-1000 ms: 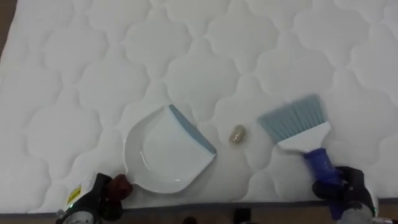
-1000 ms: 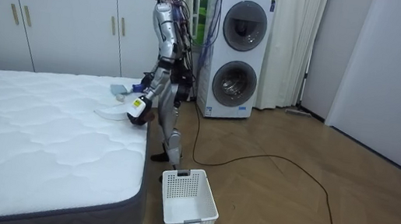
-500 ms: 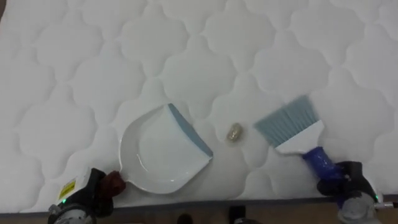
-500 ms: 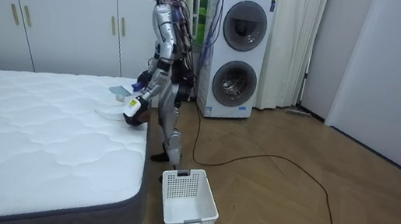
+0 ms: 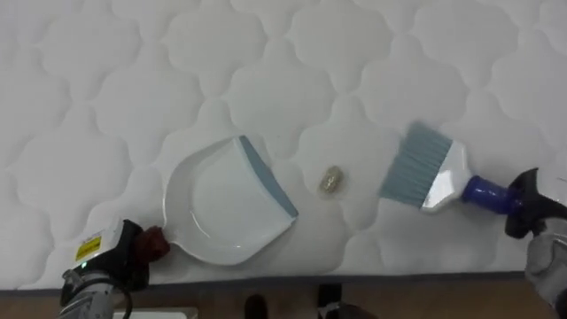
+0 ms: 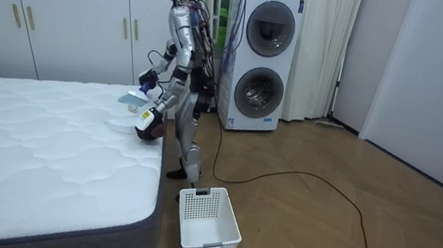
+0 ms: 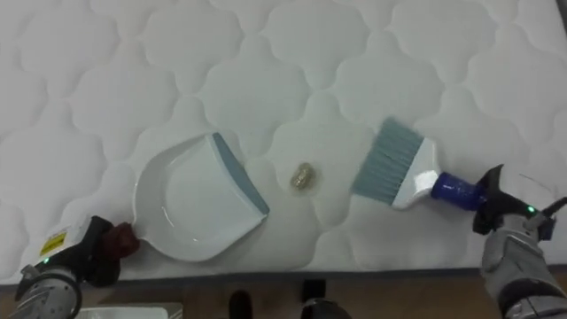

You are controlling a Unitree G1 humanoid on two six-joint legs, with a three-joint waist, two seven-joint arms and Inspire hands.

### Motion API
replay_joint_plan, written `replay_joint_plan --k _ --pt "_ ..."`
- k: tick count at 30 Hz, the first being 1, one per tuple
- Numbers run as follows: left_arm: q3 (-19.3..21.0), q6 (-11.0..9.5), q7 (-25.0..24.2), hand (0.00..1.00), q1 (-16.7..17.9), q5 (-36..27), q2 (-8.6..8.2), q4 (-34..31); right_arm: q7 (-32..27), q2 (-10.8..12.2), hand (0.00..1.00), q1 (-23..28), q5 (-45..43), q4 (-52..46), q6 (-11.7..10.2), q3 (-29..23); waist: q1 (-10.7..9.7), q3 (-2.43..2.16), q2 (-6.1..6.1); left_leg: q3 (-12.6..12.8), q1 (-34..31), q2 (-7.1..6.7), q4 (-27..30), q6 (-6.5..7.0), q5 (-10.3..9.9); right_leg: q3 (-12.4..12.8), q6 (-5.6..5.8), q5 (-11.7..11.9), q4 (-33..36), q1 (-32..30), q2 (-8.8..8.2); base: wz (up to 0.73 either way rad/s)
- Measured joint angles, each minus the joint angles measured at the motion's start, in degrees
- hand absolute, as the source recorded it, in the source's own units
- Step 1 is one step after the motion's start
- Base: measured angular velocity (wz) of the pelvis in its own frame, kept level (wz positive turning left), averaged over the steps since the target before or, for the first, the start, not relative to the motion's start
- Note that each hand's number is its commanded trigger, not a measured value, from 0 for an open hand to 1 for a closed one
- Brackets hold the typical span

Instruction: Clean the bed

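Debris [image 5: 331, 181], one small beige scrap, lies by the near edge of the bed [image 5: 266, 71] between dustpan [image 5: 217, 208] and brush [image 5: 425, 173]. Our left robot hand [image 5: 106, 261] seemingly grips the dustpan's handle; our right robot hand [image 5: 529, 215] clasps the brush's blue handle.

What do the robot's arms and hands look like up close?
The left hand is black and blocky, with a yellow sticker and a small green light at its back. The right hand is black too, and the right eye view shows a green light near its wrist. Both forearms are grey, rounded metal tubes.
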Motion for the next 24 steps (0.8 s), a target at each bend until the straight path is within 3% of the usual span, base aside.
replay_joint_plan --k 4,8,10,12,19,24 --pt "0.0 0.2 -0.9 1.00 -0.5 1.1 0.42 -0.6 0.1 -1.7 1.00 -0.8 -8.8 -0.1 1.5 1.9 1.1 -0.01 -1.08 0.0 0.0 0.32 0.3 -0.15 0.0 -0.4 -0.16 0.1 -0.2 0.3 0.09 0.00" --pt "0.0 0.6 -1.7 1.00 -1.2 4.2 0.76 -0.4 1.9 -3.5 1.00 -3.4 -16.4 -0.9 2.6 4.6 1.7 0.12 -1.38 0.2 0.0 0.66 0.2 -0.16 0.0 -0.3 -0.19 0.3 -0.2 0.1 0.14 -0.03" --pt "-0.1 0.6 -1.9 1.00 -1.1 5.1 0.94 -0.4 3.3 -4.9 1.00 -3.7 -19.4 -2.9 3.7 6.6 2.6 0.21 -1.58 0.6 0.4 0.96 0.1 -0.31 -0.1 -1.6 -0.55 0.5 -0.4 0.4 0.10 -0.10" --pt "0.0 0.7 -1.9 1.00 -1.2 5.1 1.03 -0.5 4.5 -5.7 1.00 -4.4 -21.2 -3.9 4.1 8.3 3.0 0.31 -1.79 0.7 0.4 1.19 0.1 -0.42 -0.2 -2.7 -0.81 0.7 -0.5 0.5 0.02 -0.08" --pt "0.0 1.3 -2.0 1.00 -1.4 5.1 1.55 -1.3 10.0 -7.8 1.00 -6.6 -28.1 -7.6 5.0 13.1 3.3 0.63 -2.77 0.7 0.4 1.24 0.3 -0.57 -0.2 -2.7 -1.05 0.6 -0.3 0.4 0.05 0.00" --pt "0.1 1.6 -2.2 1.00 -1.8 5.5 1.70 -1.8 12.2 -7.7 1.00 -6.7 -29.4 -9.2 6.0 13.2 3.7 0.82 -3.81 0.7 0.4 1.29 0.5 -0.56 -0.2 -2.9 -1.14 0.6 -0.4 0.5 0.03 0.00"
